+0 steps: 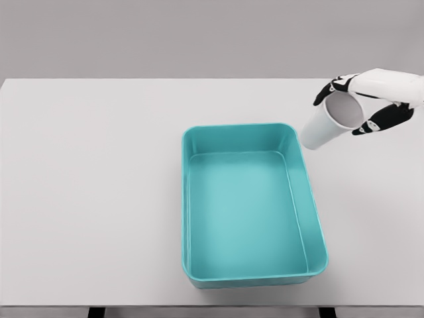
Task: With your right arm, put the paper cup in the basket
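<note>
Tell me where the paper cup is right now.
In the head view, the paper cup is at upper right, tilted in the right hand, just beyond the teal basket's far right corner.

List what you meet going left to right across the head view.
Bare white table → teal basket → tilted paper cup → right hand gripping the cup near its rim.

White table (86,199) fills most of frame, upper edge to lower edge, w/ dark legs (96,311) showing at bottom left & bottom right. Plain grey wall (199,36) across top of frame. Light even, soft shadows only.
</note>
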Robot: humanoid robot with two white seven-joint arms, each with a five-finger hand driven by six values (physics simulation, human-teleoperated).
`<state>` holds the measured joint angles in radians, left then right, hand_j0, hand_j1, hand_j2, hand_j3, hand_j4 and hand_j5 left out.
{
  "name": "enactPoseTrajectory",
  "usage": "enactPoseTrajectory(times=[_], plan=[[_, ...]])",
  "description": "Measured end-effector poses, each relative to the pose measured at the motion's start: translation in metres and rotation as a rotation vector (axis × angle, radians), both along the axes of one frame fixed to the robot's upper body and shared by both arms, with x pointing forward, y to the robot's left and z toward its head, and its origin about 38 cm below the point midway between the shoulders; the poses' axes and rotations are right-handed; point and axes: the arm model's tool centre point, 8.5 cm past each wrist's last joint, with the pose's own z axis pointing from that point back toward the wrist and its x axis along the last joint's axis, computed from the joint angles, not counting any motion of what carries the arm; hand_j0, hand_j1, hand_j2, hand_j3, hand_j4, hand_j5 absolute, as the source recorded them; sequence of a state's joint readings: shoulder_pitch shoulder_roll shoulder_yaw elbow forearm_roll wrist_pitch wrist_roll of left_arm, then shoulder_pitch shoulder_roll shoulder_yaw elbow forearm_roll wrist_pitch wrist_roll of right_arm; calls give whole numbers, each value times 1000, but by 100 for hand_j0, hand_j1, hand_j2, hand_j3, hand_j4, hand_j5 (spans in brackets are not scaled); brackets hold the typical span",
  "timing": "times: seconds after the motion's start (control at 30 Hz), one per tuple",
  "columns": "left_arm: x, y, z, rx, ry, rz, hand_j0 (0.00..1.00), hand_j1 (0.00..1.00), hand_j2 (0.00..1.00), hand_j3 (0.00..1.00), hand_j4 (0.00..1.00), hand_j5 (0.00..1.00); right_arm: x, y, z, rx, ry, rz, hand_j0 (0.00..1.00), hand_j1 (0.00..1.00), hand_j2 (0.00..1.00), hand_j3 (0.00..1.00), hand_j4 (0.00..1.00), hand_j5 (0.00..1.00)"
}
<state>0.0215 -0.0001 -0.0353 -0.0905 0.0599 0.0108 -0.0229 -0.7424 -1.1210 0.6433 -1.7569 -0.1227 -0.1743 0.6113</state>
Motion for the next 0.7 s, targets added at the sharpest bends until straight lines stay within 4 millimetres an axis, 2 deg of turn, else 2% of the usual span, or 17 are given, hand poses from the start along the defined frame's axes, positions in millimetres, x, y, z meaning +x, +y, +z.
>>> enactPoseTrajectory(times=[0.27, 0.7], plan=[[0, 0, 0, 0, 0, 0, 100, 100, 100, 100, 100, 100, 4, 15, 1, 32, -10, 32, 66, 66, 66, 66, 66, 66], [0, 0, 0, 0, 0, 0, 100, 100, 100, 100, 100, 100, 7, 40, -12, 80, 11, 87, 66, 66, 66, 66, 66, 66]])
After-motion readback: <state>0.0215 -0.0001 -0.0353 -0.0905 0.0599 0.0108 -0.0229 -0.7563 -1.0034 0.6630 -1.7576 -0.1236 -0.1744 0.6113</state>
